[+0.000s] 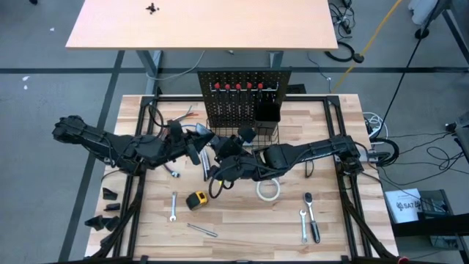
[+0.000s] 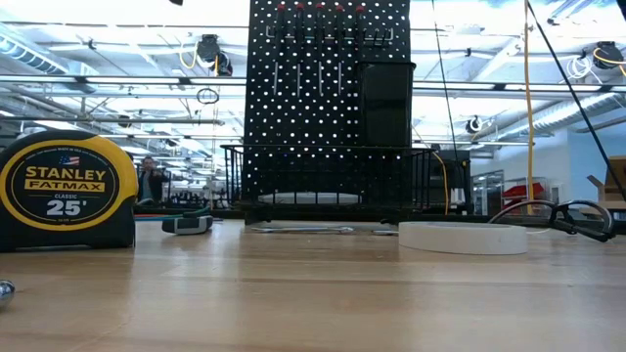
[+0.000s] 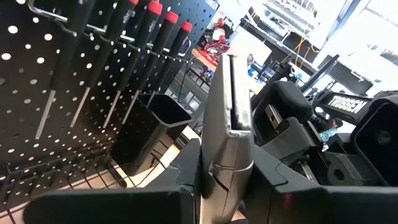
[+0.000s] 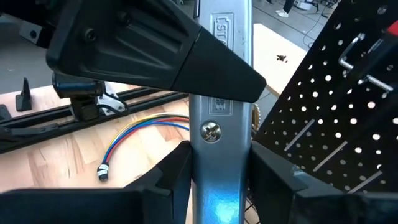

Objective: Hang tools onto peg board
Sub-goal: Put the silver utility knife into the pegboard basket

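Utility knife (image 3: 227, 124) in both claws, seen in wrist and high views.

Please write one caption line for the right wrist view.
Both grippers hold one grey metal utility knife beside the black perforated peg board.

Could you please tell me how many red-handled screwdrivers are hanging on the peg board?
5. The screwdrivers hang side by side in one row across the top of the peg board. From above, neither arm covers that row, so none looks hidden.
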